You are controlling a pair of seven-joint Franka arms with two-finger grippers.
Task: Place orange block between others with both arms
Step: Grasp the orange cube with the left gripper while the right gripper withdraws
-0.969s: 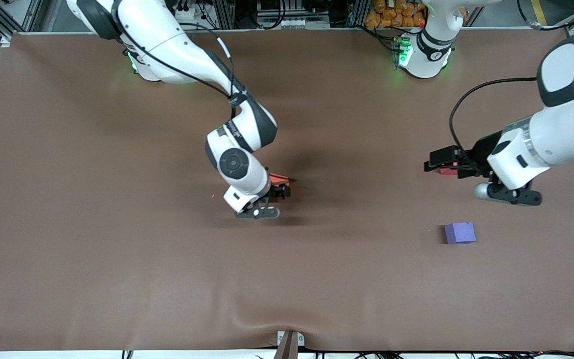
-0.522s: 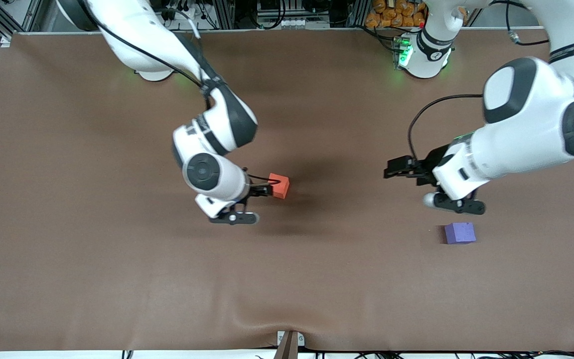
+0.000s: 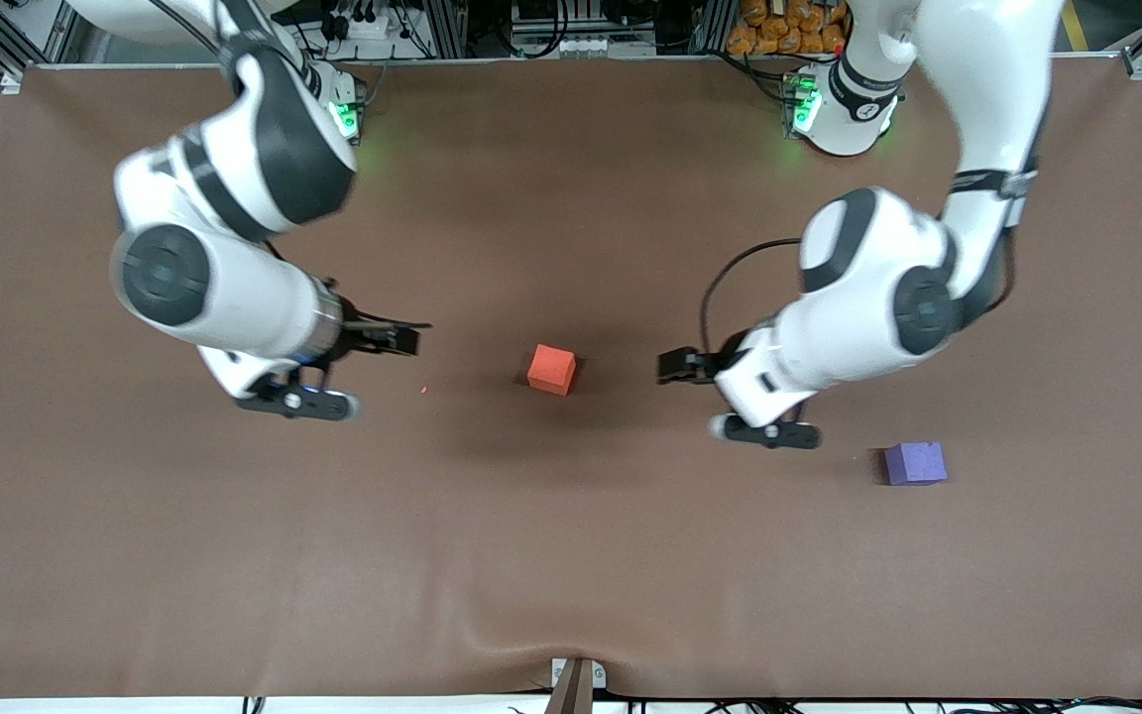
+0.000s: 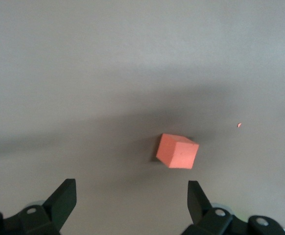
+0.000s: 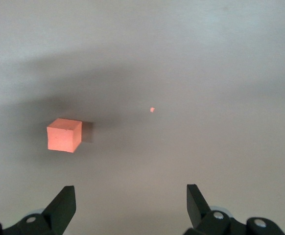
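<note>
An orange block sits alone mid-table between the open, empty left gripper and right gripper, not yet placed beside the purple block.

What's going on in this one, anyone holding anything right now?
Nothing is held. The orange block sits alone on the brown table, mid-table. The right gripper is over the table toward the right arm's end and the left gripper is beside the block toward the left arm's end, both with jaws open and empty. The purple cube lies nearer the front camera, toward the left arm's end. A tiny orange crumb lies on the table. No pinkish-red cube shows.
</note>
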